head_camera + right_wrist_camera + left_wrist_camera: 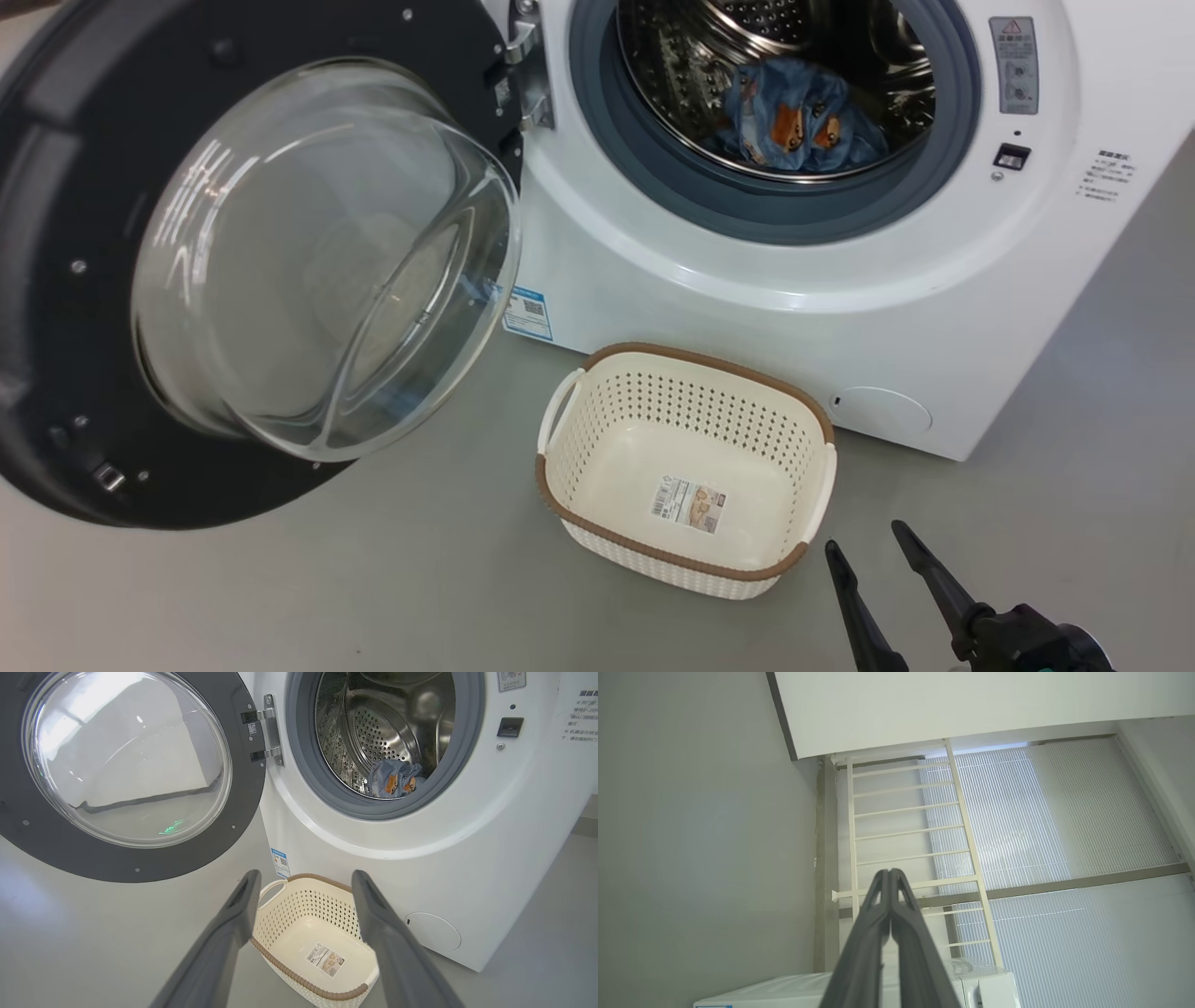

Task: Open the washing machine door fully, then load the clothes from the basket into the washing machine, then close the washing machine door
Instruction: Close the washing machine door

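Our right gripper [864,534] hangs with fingers apart just beside the empty basket [709,359]. Our left gripper [889,871] is pressed together on nothing. Beyond, the door [56,280] stands wide open. It looks stiff, heavy and glossy, so we'd push its black rim far from the hinge [530,89]. The clothes [794,121] lie inside the washing machine [747,308].

The right gripper [864,539] sits low on the right side of the head view. Its two long dark fingers [934,574] point up and lean a bit to the left. They are spread wide apart, and nothing is between them. A chunky dark wrist joins them at the bottom edge. The left gripper [889,873] is squeezed tight, its two fingers touching at the tips, with nothing held.
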Controlling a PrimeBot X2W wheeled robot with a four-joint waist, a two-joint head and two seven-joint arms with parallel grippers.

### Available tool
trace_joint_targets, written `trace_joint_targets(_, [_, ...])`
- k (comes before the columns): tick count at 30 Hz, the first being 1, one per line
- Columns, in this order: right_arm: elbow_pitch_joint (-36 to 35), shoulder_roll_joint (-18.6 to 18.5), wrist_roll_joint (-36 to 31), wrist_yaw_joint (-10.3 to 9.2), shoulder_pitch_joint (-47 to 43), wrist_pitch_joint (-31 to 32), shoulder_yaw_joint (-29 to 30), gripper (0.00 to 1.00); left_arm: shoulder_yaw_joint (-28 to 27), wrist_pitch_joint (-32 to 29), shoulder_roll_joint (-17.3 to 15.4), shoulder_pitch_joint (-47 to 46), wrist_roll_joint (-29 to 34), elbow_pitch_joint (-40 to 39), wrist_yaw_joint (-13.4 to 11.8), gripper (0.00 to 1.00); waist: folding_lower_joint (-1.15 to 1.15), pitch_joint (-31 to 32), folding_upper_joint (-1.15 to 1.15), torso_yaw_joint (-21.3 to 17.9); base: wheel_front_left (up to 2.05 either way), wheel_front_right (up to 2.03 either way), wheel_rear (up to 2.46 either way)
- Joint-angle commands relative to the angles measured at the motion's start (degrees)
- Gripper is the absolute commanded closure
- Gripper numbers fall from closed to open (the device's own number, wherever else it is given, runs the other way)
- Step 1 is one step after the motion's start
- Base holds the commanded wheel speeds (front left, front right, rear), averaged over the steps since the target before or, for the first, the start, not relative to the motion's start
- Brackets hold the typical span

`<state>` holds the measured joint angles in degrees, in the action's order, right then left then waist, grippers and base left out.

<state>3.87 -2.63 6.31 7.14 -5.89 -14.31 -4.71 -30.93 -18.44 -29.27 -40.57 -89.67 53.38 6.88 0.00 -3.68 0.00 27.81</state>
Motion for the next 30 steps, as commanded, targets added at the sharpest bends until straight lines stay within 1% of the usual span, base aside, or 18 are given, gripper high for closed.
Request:
trace_joint_targets(1, [-1.47, -0.25, -1.1, 0.35, 0.49, -0.69, -1.49, 0.0, 0.06, -1.28, -4.3, -1.55, -0.01, -1.31, 0.6, 1.0, 0.0, -0.52, 0.0, -0.75, 0.0, 0.0, 0.0])
trace_joint_targets(6, [-1.5, -0.25, -2.28, 0.35, 0.58, -0.69, -1.45, 0.0, 1.03, -4.27, -4.14, -0.71, -0.02, -2.48, 0.6, 1.0, 0.0, -1.16, 0.0, -2.11, 0.0, 0.0, 0.0])
trace_joint_targets(13, [-1.76, -0.25, -3.8, 0.35, 0.23, -0.69, -1.0, 0.0, 0.45, -6.89, -4.29, 1.02, -1.0, -2.41, 0.6, 1.0, 0.0, -1.55, 0.0, -3.73, 0.0, 0.0, 0.0])
trace_joint_targets(17, [-2.05, -0.25, -4.38, 0.35, 0.0, -0.69, -0.5, 0.0, -0.01, -9.74, -4.17, 1.19, -2.17, -2.01, 0.6, 1.0, 0.0, -1.81, 0.0, -4.18, 0.0, 0.0, 0.0])
trace_joint_targets(27, [-2.25, -0.25, -4.88, 0.35, 0.68, -0.69, -0.7, 0.0, 1.86, -15.18, -3.79, 2.23, -1.53, -2.49, 0.6, 1.0, 0.0, -2.67, 0.0, -4.8, 0.0, 0.0, 0.0])
trace_joint_targets(30, [-2.25, -0.25, -4.94, 0.35, 0.68, -0.69, -0.8, 0.0, 1.92, -15.81, -3.76, 2.57, -1.51, -2.72, 0.6, 1.0, 0.0, -2.76, 0.0, -5.05, 0.0, 0.0, 0.0])
